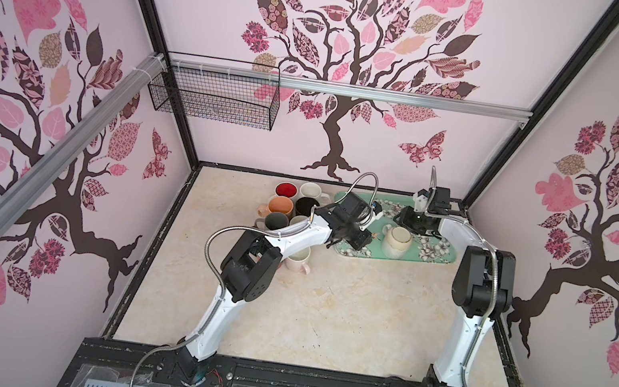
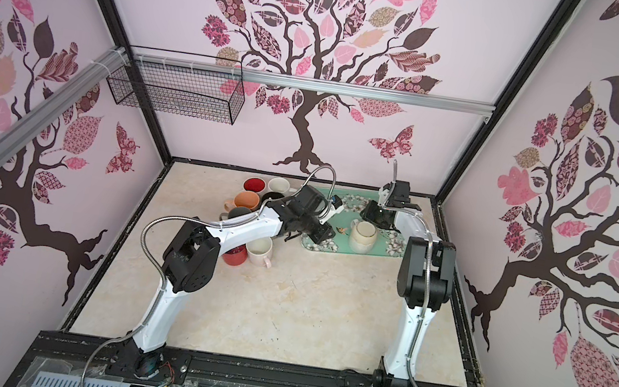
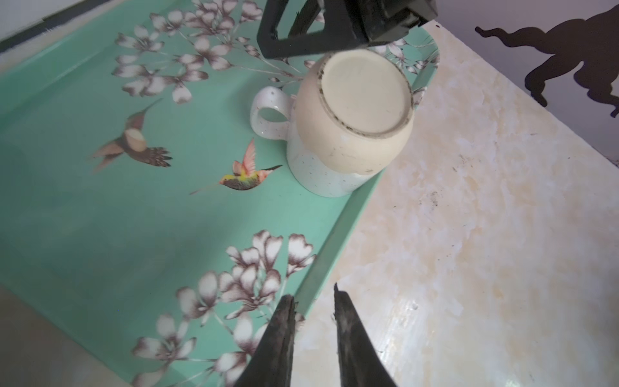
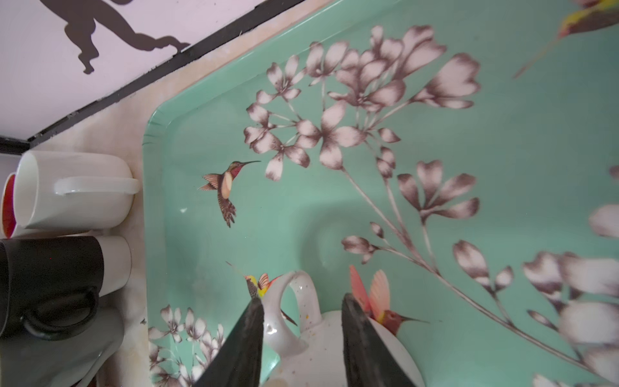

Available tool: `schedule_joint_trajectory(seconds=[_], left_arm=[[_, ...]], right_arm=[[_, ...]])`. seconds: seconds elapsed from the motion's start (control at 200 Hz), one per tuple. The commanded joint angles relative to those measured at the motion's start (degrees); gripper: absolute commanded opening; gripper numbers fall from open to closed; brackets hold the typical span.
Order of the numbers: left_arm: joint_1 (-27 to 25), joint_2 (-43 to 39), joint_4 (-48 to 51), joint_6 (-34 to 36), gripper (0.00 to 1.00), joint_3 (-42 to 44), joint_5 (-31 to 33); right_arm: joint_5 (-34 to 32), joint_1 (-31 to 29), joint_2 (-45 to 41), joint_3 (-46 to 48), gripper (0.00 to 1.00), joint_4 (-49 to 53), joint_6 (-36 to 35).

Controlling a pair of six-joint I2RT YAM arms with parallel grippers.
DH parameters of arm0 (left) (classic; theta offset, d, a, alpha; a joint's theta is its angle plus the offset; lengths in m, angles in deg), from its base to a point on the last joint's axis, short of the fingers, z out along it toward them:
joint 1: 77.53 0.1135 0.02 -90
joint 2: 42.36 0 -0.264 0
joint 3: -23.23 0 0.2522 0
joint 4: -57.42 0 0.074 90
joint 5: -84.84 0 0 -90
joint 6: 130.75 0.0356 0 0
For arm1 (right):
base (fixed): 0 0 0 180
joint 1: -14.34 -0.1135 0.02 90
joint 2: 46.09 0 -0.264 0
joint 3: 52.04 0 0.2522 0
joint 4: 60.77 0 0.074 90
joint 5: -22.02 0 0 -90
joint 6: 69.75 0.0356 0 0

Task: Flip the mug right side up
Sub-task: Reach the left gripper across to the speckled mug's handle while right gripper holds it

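Mug [image 3: 351, 124] is sitting bottom-up on the green tray [image 3: 83, 234], right by the rim on my side, with its handle [image 4: 284, 331] pointing toward the bunch of other mugs [image 1: 293, 204]. On the right wrist cam I've got the right gripper [image 4: 301, 298] straddling that handle. Its jaws are spread, one finger is about touching and the other shows a gap, so no pinch. The left gripper [image 3: 311, 295] hovers over the tray's rim, apart from the mug, jaws barely parted and gripping nothing.
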Motion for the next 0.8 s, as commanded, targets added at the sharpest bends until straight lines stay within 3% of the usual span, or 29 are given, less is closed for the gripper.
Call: schedule_joint_trajectory(seconds=[0.0,0.11,0.325,0.505,0.71,0.795], left_arm=[[-1.04,-2.19,-0.95,8.95,0.25,-1.01,-2.28],[-0.87,-3.81,-3.14,11.17,0.25,2.63,-2.03],[-0.6,-7.88,-3.64,25.35,0.27,8.99,1.58],[0.05,-11.01,-2.82,37.75,0.39,14.32,-0.63],[1.41,-8.23,-1.41,41.92,0.52,12.55,1.92],[3.15,-5.98,-0.22,40.1,0.58,9.14,-1.28]], right_arm=[[2.71,-2.14,4.54,-5.02,0.39,6.71,-2.22],[3.95,-4.74,5.87,-7.57,0.38,8.39,-3.61],[6.65,-7.98,3.9,-8.36,0.38,9.77,-5.52],[6.67,-7.89,-2.67,-4.3,0.45,6.4,-5.36],[7.63,-4.61,-11.5,6.36,0.53,-4.89,2.08],[6.45,-3.03,-16.01,13.45,0.53,-10.94,4.89]])
